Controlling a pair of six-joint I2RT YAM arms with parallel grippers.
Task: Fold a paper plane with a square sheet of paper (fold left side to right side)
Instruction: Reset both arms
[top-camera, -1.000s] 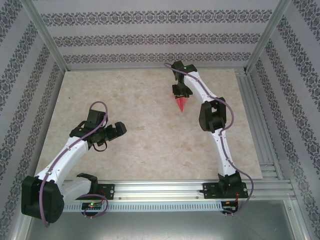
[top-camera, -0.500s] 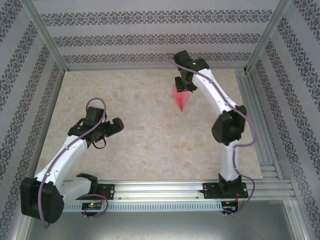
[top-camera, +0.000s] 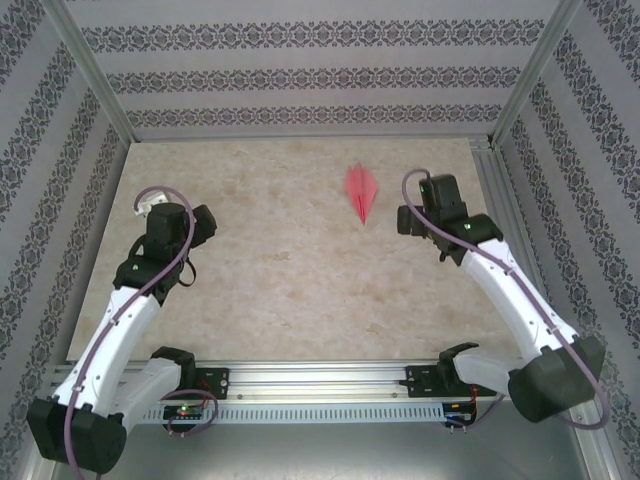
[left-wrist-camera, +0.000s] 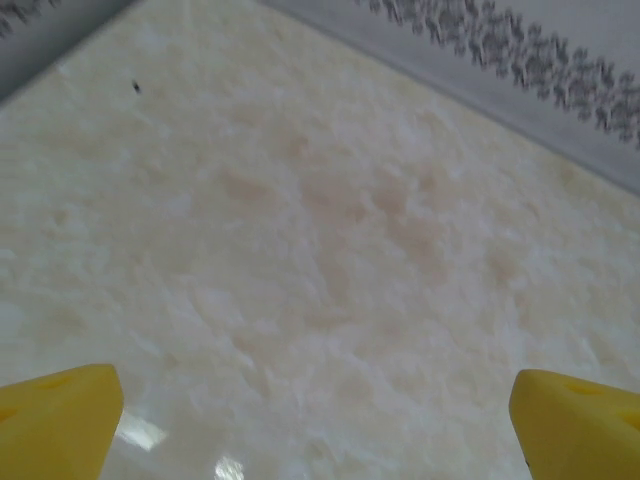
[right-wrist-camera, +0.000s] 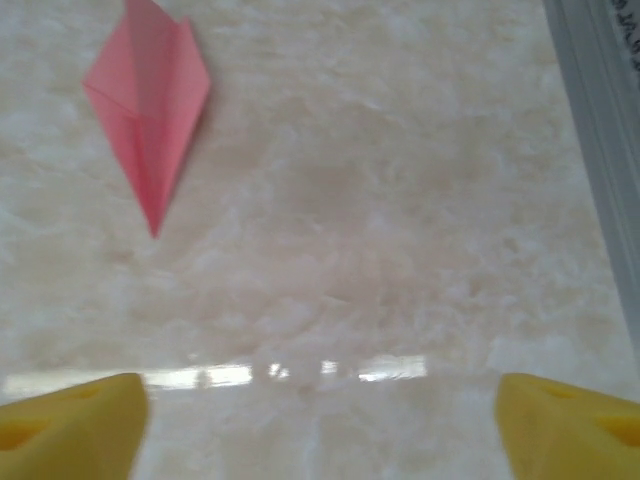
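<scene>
So, the paper plane is lying flat on the desk, in the far half and a bit right of centre, touching nothing. Its long axis runs far-to-near, with the sharp nose aimed at the near edge. From the right gripper it sits ahead and off to the left, and those jaws are spread wide with nothing in them. The left gripper is spread wide and empty too, well apart on the other side. I'd say any further touch belongs to the right one, it's way nearer.
</scene>
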